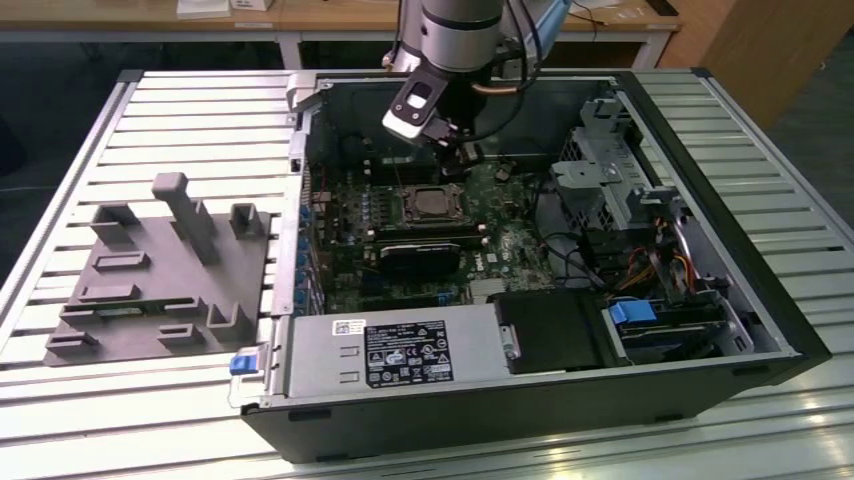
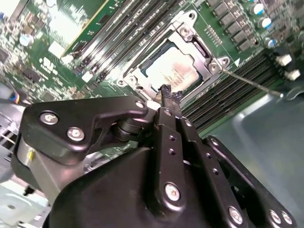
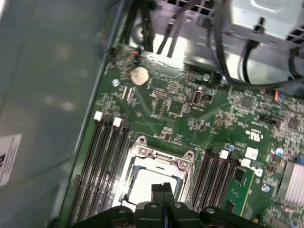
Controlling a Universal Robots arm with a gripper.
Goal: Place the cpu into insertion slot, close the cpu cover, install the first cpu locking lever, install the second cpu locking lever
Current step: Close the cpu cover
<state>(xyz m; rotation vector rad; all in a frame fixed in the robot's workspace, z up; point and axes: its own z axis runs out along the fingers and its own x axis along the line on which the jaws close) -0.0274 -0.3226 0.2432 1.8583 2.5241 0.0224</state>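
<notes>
One gripper [image 2: 167,91], fingers pressed together on nothing, is hovering above the cpu [image 2: 171,69], which is sitting in the insertion slot [image 2: 195,46] in the middle of the motherboard [image 3: 175,118] under the lowered cpu cover [image 2: 137,77].

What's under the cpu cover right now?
The cpu shows through the cpu cover window. The insertion slot beneath it is hidden, and the gripper blocks one edge.

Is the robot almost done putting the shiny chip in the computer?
Partly. The small silvery-grey square cpu sits in the black insertion slot, and the thin silvery metal cpu cover looks laid flat around it. The black gripper, fingers shut, hangs at the cover's edge. One thin metal locking lever sticks out, not latched.
</notes>
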